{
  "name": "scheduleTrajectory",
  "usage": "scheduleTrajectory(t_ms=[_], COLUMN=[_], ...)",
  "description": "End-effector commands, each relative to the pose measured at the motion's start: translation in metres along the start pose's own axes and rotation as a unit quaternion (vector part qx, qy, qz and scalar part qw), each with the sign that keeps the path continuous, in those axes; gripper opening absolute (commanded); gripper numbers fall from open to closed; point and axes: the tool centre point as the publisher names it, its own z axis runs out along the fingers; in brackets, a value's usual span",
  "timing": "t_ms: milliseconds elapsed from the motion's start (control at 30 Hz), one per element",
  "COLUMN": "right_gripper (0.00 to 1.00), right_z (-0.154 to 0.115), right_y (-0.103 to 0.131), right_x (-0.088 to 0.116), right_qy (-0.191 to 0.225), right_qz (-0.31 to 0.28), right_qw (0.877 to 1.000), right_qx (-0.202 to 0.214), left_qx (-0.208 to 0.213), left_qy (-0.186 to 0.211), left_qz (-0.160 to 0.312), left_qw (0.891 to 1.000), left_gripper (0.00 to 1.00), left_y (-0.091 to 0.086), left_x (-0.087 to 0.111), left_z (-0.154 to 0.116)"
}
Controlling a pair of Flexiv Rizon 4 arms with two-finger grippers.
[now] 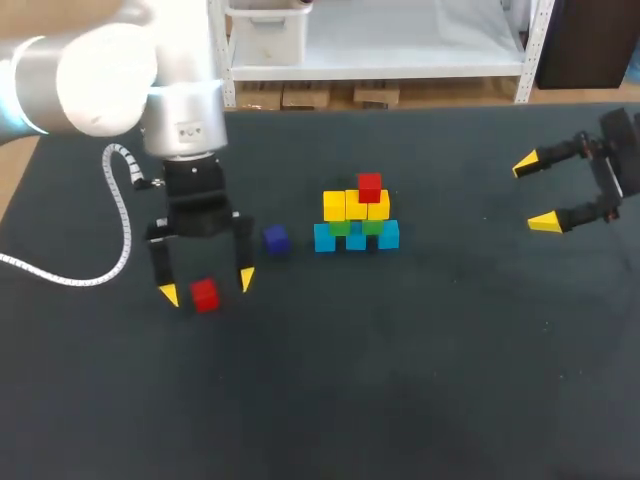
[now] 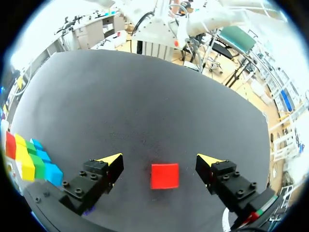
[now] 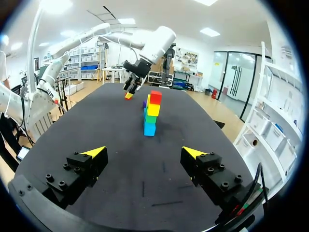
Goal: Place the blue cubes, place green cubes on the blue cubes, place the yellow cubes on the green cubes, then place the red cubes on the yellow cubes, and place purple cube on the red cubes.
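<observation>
A stack (image 1: 356,221) stands mid-table: three blue cubes, two green on them, three yellow above, one red cube (image 1: 369,186) on top. It also shows beside my left fingers as the stack (image 2: 29,157) and ahead of my right gripper as the stack (image 3: 152,112). A loose red cube (image 1: 205,295) lies between the open fingers of my left gripper (image 1: 207,287), untouched; in the left wrist view the red cube (image 2: 164,175) sits midway in the gripper (image 2: 161,161). A purple cube (image 1: 276,239) lies left of the stack. My right gripper (image 1: 537,192) hovers open and empty at the far right.
The dark table (image 1: 400,380) stretches wide in front of the stack. A white cable (image 1: 120,215) loops from my left arm over the table's left part.
</observation>
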Motion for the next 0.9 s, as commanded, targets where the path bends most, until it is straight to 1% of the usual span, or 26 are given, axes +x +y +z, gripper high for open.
scheduleTrajectory(t_ms=[33,167,267,300,467,500,533,767,900], right_gripper=[1.00,1.00,1.00,1.00,1.00,1.00,1.00,1.00,1.00], right_z=[0.001,0.001,0.001,0.001,0.001,0.001,0.001,0.001,0.001], right_y=[-0.001,-0.001,-0.001,-0.001,-0.001,-0.001,-0.001,-0.001,-0.001], right_x=[0.000,0.000,0.000,0.000,0.000,0.000,0.000,0.000,0.000], right_qy=[-0.001,-0.001,-0.001,-0.001,-0.001,-0.001,-0.001,-0.001,-0.001], right_qz=[0.000,0.000,0.000,0.000,0.000,0.000,0.000,0.000,0.000], right_qw=[1.000,1.000,1.000,1.000,1.000,1.000,1.000,1.000,1.000], right_qx=[0.000,0.000,0.000,0.000,0.000,0.000,0.000,0.000,0.000], left_qx=[-0.021,-0.033,-0.051,-0.055,-0.058,-0.059,-0.060,-0.058,-0.059], left_qy=[0.002,0.005,0.007,0.007,0.009,0.011,0.011,0.017,0.019], left_qz=[-0.011,-0.025,-0.039,-0.041,-0.038,-0.038,-0.038,-0.031,-0.027], left_qw=[1.000,0.999,0.998,0.998,0.998,0.998,0.997,0.998,0.998], left_gripper=[0.97,0.91,0.85,0.85,0.80,0.77,0.71,0.65,0.57], left_y=[-0.007,-0.008,-0.007,-0.007,-0.006,-0.006,-0.006,-0.008,-0.007], left_x=[-0.004,-0.001,0.005,0.007,0.011,0.012,0.013,0.020,0.024], left_z=[0.006,0.008,0.007,0.007,0.008,0.007,0.007,0.005,0.003])
